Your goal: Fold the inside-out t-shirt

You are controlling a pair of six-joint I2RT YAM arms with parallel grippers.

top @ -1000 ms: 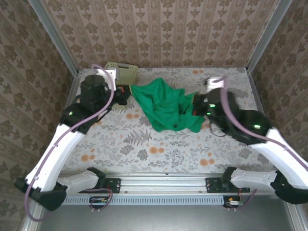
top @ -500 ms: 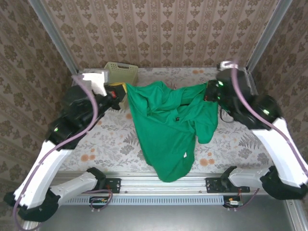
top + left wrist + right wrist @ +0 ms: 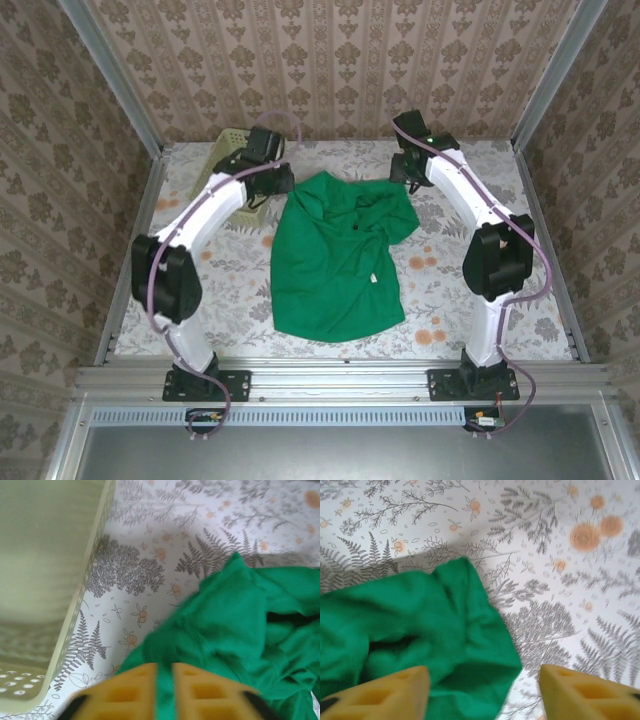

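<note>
green inside-out t-shirt [image 3: 335, 265] loose beneath left gripper [image 3: 165, 680], barely parted, and right gripper [image 3: 482, 680], spread wide

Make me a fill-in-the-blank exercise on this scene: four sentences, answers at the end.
1. The t-shirt lying on the table is coloured ____.
2. The basket stands at the table's far ____ corner.
3. The jaws of the right gripper stand ____.
4. The small tag on the shirt is ____.
Missing words: green; left; open; white.
</note>
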